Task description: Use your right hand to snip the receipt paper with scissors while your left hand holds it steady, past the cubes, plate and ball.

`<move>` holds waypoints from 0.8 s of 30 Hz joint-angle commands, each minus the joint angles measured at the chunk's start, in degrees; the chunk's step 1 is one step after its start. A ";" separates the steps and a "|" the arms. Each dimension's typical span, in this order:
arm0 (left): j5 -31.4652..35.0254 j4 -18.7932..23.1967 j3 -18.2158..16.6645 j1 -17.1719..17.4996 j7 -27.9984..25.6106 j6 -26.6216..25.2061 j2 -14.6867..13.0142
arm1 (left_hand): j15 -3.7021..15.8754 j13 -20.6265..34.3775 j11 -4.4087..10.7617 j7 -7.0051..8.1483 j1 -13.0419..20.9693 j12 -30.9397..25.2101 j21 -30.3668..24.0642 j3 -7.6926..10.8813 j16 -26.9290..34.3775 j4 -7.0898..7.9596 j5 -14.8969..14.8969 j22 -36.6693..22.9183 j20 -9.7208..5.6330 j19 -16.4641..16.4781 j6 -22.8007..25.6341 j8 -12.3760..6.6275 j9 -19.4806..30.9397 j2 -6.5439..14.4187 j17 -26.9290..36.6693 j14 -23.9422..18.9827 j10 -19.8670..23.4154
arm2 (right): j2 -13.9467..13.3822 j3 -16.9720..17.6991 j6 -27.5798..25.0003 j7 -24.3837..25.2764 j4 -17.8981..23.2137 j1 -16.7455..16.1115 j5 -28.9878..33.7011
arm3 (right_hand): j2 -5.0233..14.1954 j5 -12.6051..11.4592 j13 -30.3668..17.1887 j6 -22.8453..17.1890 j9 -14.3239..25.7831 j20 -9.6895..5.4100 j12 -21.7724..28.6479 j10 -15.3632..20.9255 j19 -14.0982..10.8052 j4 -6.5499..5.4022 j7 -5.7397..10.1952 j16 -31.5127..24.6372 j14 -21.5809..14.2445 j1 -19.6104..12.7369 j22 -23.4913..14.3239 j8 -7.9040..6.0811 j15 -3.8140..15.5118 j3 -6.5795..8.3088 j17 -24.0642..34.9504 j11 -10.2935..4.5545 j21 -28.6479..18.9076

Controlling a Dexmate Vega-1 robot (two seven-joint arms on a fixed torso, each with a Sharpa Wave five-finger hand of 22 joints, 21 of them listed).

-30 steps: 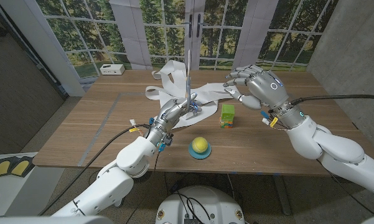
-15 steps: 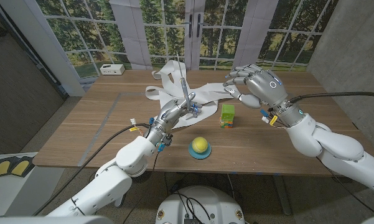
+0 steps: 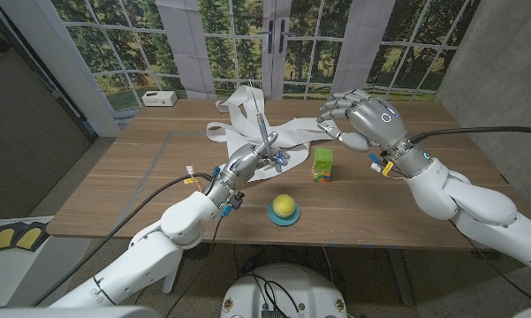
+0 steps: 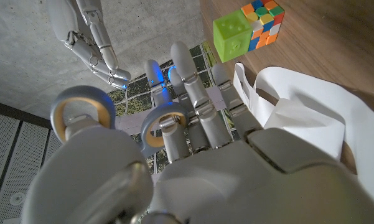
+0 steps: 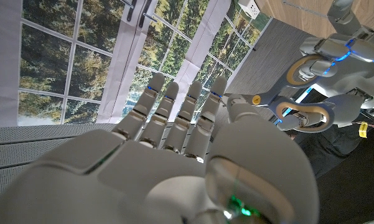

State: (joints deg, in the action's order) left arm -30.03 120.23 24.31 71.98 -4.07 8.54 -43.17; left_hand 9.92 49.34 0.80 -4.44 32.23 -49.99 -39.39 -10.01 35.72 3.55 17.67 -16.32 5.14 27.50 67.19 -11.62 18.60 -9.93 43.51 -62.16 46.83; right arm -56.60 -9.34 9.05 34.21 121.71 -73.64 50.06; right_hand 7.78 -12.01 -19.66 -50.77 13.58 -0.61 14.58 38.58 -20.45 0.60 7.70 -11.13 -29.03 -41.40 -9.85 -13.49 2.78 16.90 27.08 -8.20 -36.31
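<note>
Counting from the head view, I logged one pair of scissors [image 3: 267,141], one long strip of white receipt paper [image 3: 247,119] crumpled across the far middle of the wooden table [image 3: 115,177], two cubes, one yellow-green ball [image 3: 284,206] and one small blue plate [image 3: 284,217] under that ball. The two cubes stood touching: a green cube [image 3: 322,160] on top of or just behind a multicoloured puzzle cube [image 3: 319,175]; the left wrist view showed them side by side, green [image 4: 232,36] and puzzle [image 4: 263,22]. One white box [image 3: 159,99] sat at the far left corner.

My left hand [image 3: 246,163] gripped the scissors by the handles, fingers curled through the loops, blades pointing up and away over the paper. The paper lay under and beyond that hand, past the ball and plate, left of the cubes.

My right hand [image 3: 358,119] hovered above the table's far right side, fingers curled inward around nothing, just touching no paper as far as I could tell.

Against the frame a second earlier, the scissor blades had tilted from nearly upright to leaning left and lower. The right hand had stayed almost in place. Cubes, ball and plate were unmoved.
</note>
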 commanded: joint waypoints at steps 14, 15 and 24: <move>-1.26 2.41 -0.73 -0.49 2.68 -2.99 -5.40 | -2.25 -0.62 0.82 -4.88 -5.77 0.45 0.73 -9.50 0.45 3.32 2.56 0.81 0.89 0.21 -3.03 -0.38 -0.24 -0.83 -0.15 -0.37 4.34 | -0.43 1.45 -1.10 -2.68 1.58 -1.30 0.04 | 0.05 -0.03 0.21 -0.81 -0.04 0.31 -0.55 0.83 0.14 0.55 -0.10 0.41 1.48 0.63 -0.09 -0.40 9.58 0.82 -0.83 -0.21 0.59; -1.67 2.32 -0.80 -0.50 3.05 -2.85 -5.46 | -2.44 -0.59 0.70 -4.93 -5.97 0.44 0.73 -9.65 0.50 3.36 2.66 0.85 0.89 0.28 -2.93 -0.41 -0.29 -0.84 -0.23 -0.54 4.37 | -0.43 1.44 -1.01 -2.68 1.55 -1.26 0.03 | 0.04 -0.03 0.22 -0.82 -0.04 0.30 -0.57 0.83 0.17 0.58 -0.10 0.44 1.54 0.61 -0.09 -0.40 9.58 0.84 -0.88 -0.23 0.62; -2.38 2.70 -1.04 -1.13 4.35 -4.12 -6.93 | -2.78 -0.44 -0.03 -5.58 -7.65 0.58 0.90 -10.53 0.63 3.69 3.50 1.18 1.00 0.60 -3.36 -0.12 -0.70 -1.02 -0.35 -0.40 4.14 | -0.39 1.78 -1.03 -3.40 1.72 -1.33 -0.06 | 0.09 -0.04 0.43 -1.23 -0.09 -0.02 -0.67 1.35 0.23 0.95 -0.14 0.76 2.58 0.61 -0.05 -0.48 9.59 1.29 -1.82 -0.16 1.01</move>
State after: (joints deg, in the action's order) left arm -31.73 122.56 23.53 71.34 -0.92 5.40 -48.74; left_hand 7.55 48.72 -1.12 -4.44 25.92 -49.55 -38.54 -10.01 36.12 3.55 20.78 -15.15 6.15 27.72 67.18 -11.56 17.80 -10.53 42.98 -62.75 48.78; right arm -56.96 -8.05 8.07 31.61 123.15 -74.75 50.09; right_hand 7.86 -12.02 -19.13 -51.60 13.29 -0.61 14.14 39.22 -20.46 1.46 7.48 -10.48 -26.88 -40.86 -9.85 -13.49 2.67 17.76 25.23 -8.39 -35.37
